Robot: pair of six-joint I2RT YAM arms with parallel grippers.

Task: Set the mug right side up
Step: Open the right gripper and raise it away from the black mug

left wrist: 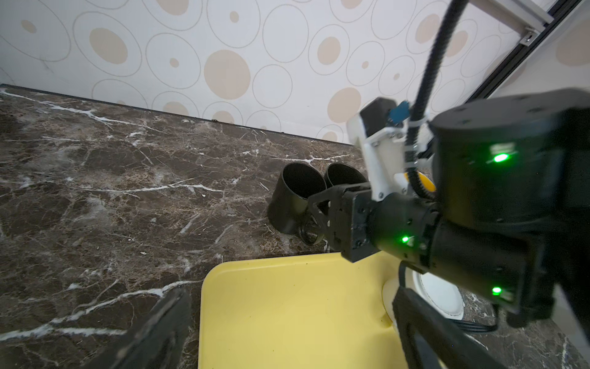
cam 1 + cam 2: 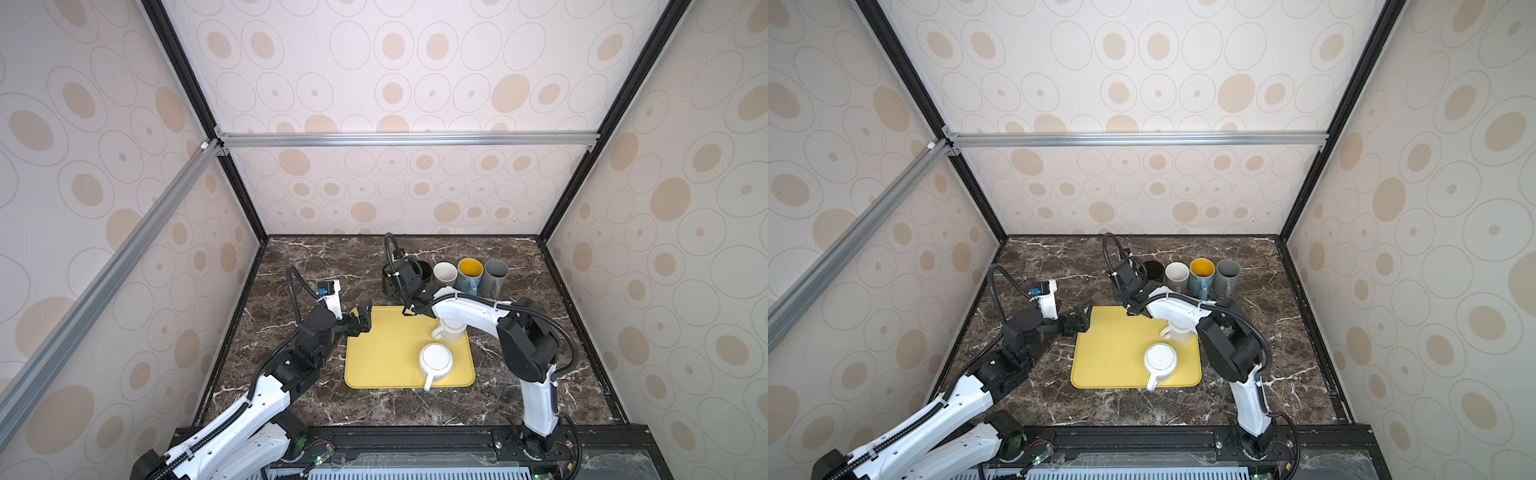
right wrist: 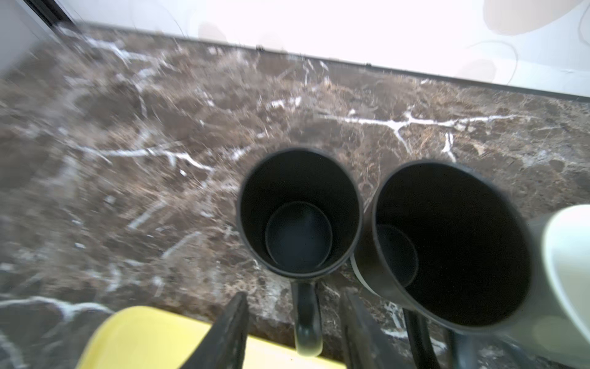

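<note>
One black mug [image 3: 300,223] upright, empty; right pincer [image 3: 293,297] apart astride its handle [image 3: 307,322]; left pincer [image 2: 362,318] apart.

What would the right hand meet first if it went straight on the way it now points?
Probably the handle of the black mug, which lies between the open fingers of the right hand; the mug's wall comes next. Depth is hard to judge.
</note>
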